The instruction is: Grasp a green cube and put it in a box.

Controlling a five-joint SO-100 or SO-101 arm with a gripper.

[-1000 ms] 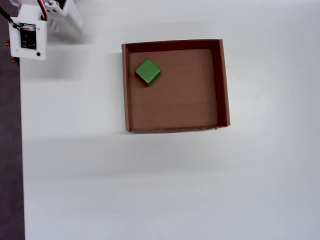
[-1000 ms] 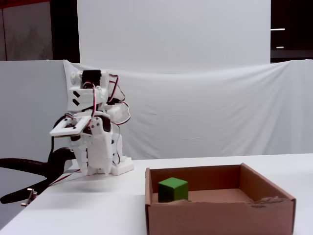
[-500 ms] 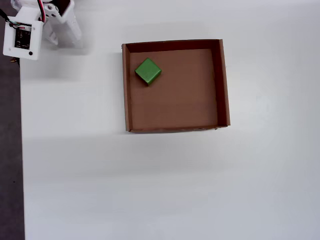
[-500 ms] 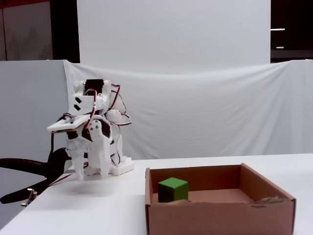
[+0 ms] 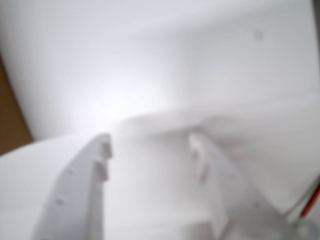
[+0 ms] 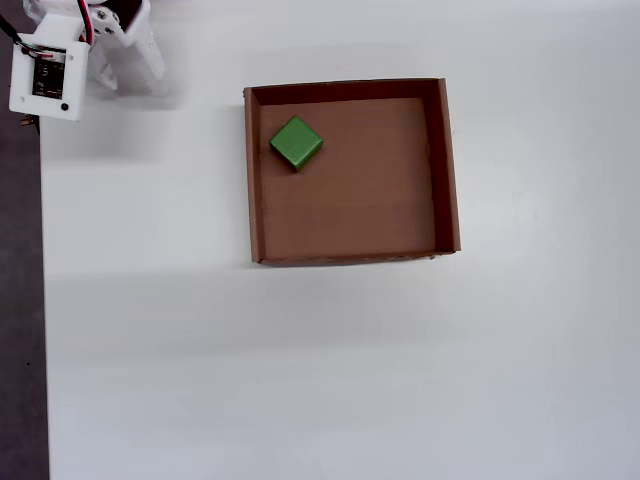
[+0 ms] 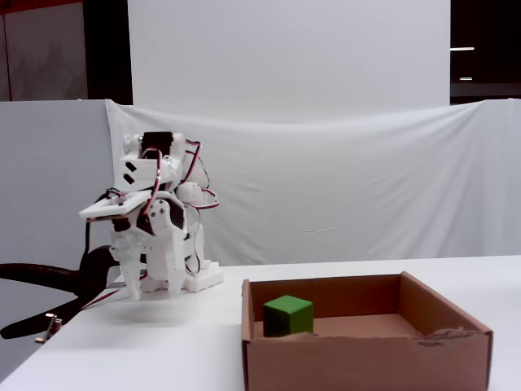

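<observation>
I see a big white table (image 6: 350, 380) that fills almost the whole overhead view, with a dark strip of floor (image 6: 18, 300) down the left edge. In the fixed view a white cloth (image 7: 342, 187) hangs behind the table, and the wall above it is dark at the upper corners.

The box (image 6: 448, 170) sits in the upper middle of the overhead view. The green cube (image 6: 296, 143) rests on the box floor, near its upper left corner, turned like a diamond. In the fixed view the cube (image 7: 288, 316) shows at the left side of the box (image 7: 366, 362).

My white arm (image 7: 155, 228) is folded up at the far left, well apart from the box. The gripper (image 7: 153, 292) points down with its fingers spread and nothing between them. The wrist view is blurry.
</observation>
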